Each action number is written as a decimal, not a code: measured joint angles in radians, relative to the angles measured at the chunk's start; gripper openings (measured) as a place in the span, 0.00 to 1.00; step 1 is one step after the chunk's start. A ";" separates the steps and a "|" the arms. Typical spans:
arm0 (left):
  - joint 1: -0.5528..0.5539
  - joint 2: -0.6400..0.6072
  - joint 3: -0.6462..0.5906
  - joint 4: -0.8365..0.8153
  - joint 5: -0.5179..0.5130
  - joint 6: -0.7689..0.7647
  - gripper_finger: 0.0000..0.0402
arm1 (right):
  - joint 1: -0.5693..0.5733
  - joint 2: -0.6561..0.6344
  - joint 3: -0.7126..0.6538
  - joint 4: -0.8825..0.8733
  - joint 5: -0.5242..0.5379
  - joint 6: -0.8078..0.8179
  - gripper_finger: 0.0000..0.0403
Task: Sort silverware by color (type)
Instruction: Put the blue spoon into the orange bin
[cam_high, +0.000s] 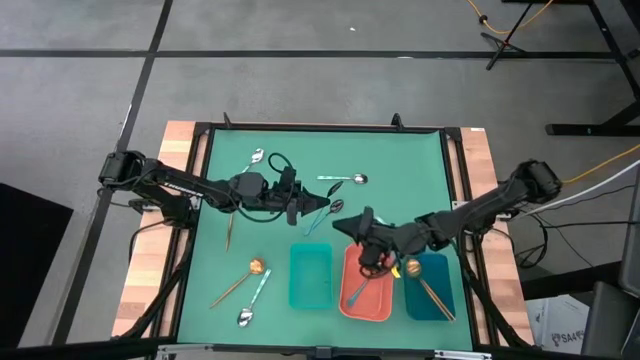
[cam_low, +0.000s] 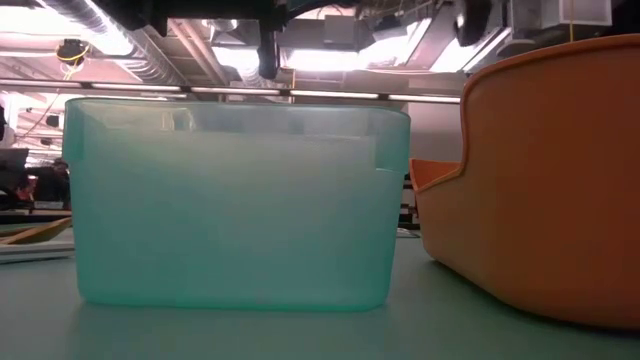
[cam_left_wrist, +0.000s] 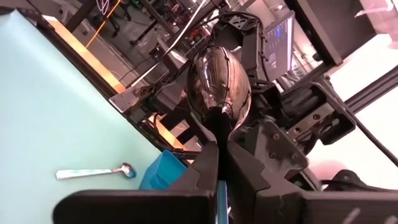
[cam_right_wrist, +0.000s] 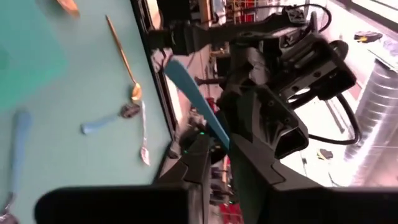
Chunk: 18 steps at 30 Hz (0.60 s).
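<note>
The open green mat offers most room on its left half, broken by a gold-bowled spoon with a thin brown handle, a silver spoon with a light-teal handle beside it, and another silver spoon near the far edge. Along the near edge three rectangular trays stand side by side with narrow gaps: teal plastic tray, coral tray, dark blue tray. The left gripper and right gripper, the left one clamped on a spoon, crowd the middle, the right one hanging over the coral tray and blocking entry from above
</note>
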<state>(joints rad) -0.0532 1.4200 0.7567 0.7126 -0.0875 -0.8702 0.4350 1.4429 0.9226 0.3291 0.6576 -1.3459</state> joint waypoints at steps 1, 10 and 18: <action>0.000 0.000 0.000 0.000 0.000 -0.009 0.03 | -0.007 0.007 0.000 0.011 0.000 -0.017 0.15; 0.000 0.000 0.000 0.000 0.000 -0.067 0.03 | -0.058 0.030 0.000 0.031 -0.032 -0.085 0.29; 0.000 0.000 0.000 0.000 0.000 -0.086 0.03 | -0.058 0.030 0.000 0.073 -0.102 -0.226 0.33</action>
<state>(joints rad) -0.0530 1.4200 0.7567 0.7124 -0.0874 -0.9558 0.3767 1.4727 0.9226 0.4018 0.5556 -1.5716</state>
